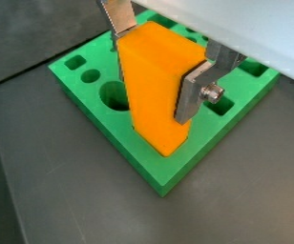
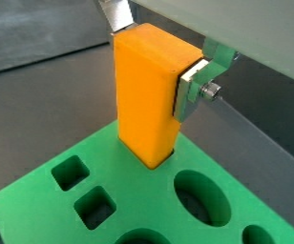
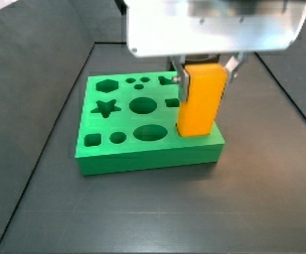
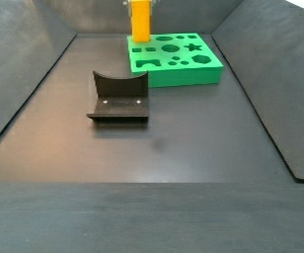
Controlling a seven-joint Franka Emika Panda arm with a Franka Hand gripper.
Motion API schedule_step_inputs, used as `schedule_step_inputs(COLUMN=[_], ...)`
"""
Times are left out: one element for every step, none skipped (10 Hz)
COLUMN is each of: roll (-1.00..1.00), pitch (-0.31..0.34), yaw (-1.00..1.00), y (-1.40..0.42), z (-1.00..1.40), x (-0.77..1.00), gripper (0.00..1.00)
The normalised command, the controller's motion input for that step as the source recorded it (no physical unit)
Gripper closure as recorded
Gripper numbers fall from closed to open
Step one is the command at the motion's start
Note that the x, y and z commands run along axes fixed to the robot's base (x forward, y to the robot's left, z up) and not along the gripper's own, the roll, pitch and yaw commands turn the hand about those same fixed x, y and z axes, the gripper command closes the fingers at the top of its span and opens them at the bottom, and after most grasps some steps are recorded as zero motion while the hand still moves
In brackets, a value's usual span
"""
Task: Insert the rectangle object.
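Orange and upright, the tall smooth orange-yellow rectangular block fills the middle of both wrist views, and it is clamped: the two-finger gripper has its flat silver fingers pressed against opposite faces of the block near its top. In a wrist view you can see one silver plate hugging the block's side, with a small bolt on it, the other plate just peeking over the far top edge.

Under the block sits the bright green plastic board with shaped cut-outs. The block's lower end is down at the board's surface, at a corner region of the board; whether it has gone into a hole or only stands on top, I cannot tell. Round and square pockets close to the block are open, nothing lying in them.

From a side view the picture is clear: the block stands vertical at the board's edge, the gripper right above it under the white wrist housing. A star pocket, circles and small shapes beside it all show bare dark grey bottoms.

In a side view from farther off, the dark L-shaped fixture stands on the grey floor, beside the green board but apart from it, with the orange block rising at the board's far corner.
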Motion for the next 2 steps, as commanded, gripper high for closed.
schedule_step_inputs(roll=[-0.16,0.05], pitch=[-0.084,-0.046], yaw=[0.0,0.0], y=[0.0,-0.11], z=[-0.26,-0.09], x=[0.0,0.0], gripper=[1.0,1.0])
